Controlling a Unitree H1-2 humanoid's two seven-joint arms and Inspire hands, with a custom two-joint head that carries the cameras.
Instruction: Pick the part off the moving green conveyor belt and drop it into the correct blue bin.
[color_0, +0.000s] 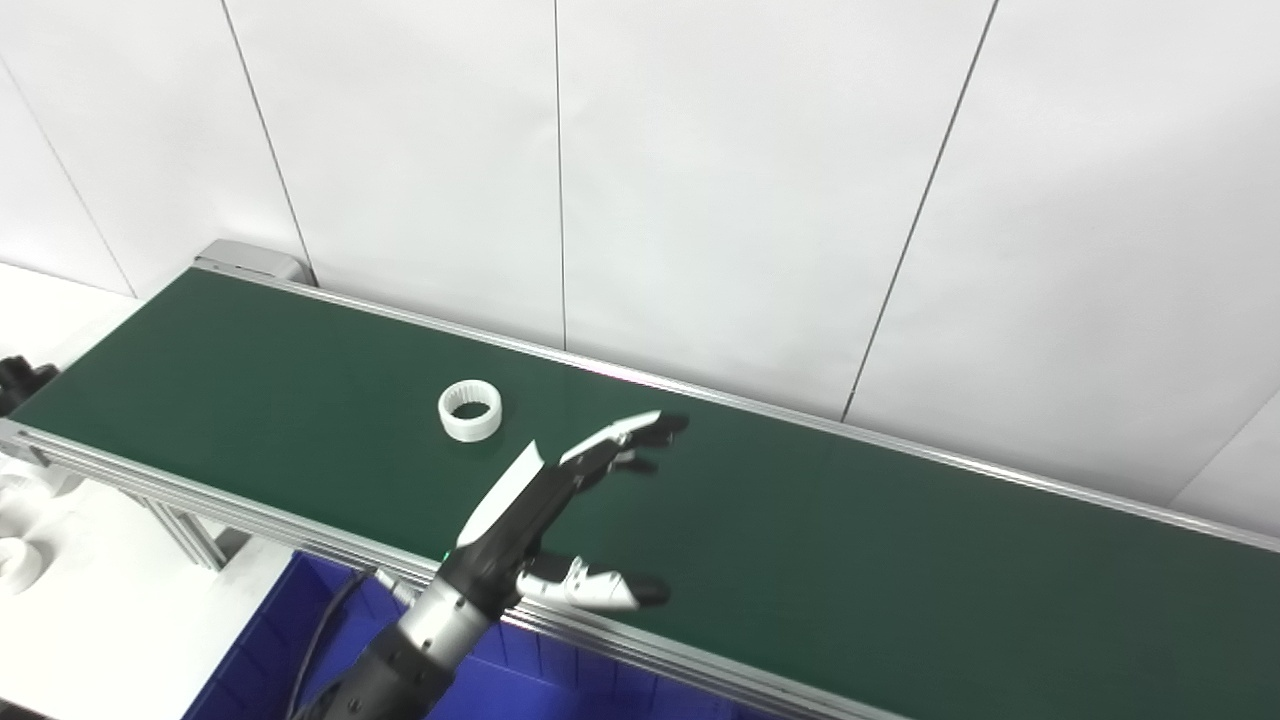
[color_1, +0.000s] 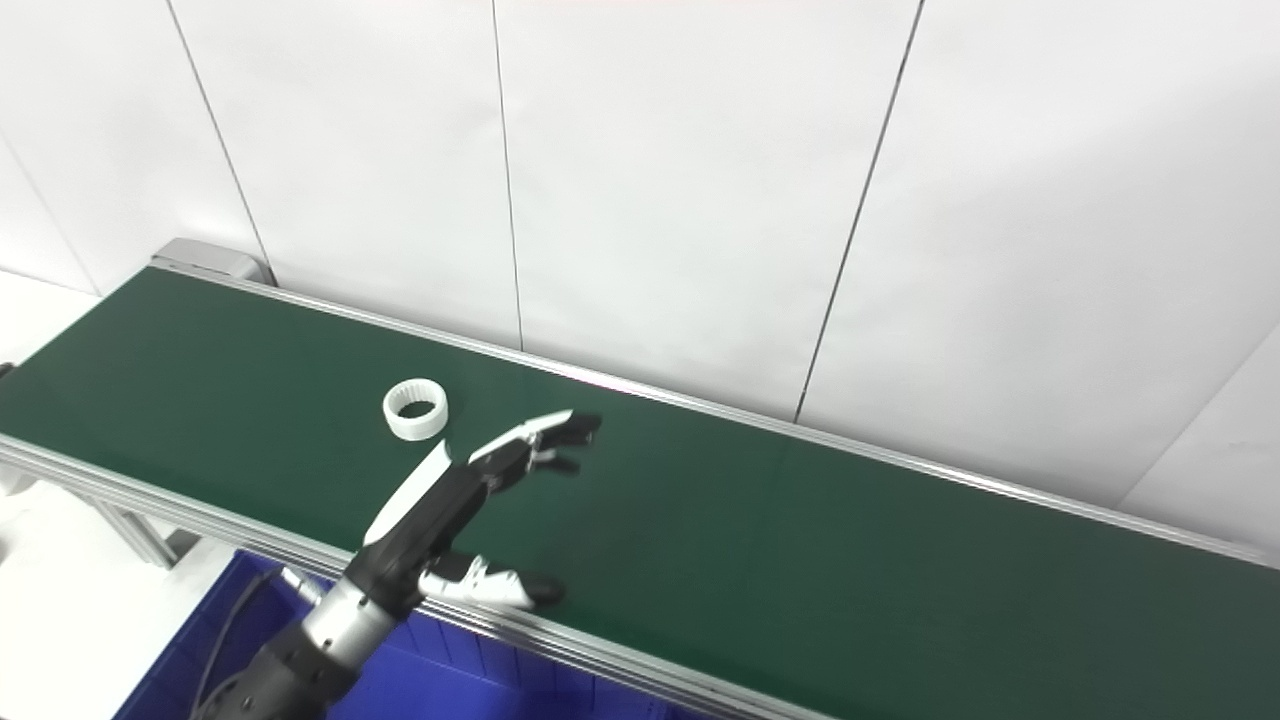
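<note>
While hand (color_0: 545, 505) open, ring (color_0: 470, 411) apart.

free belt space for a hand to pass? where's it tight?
Bare: the green belt from the left hand rightward, and the near-left stretch between the white ring and the front rail. Tight: the gap between ring and hand. Blue bin sits under the front rail.
</note>
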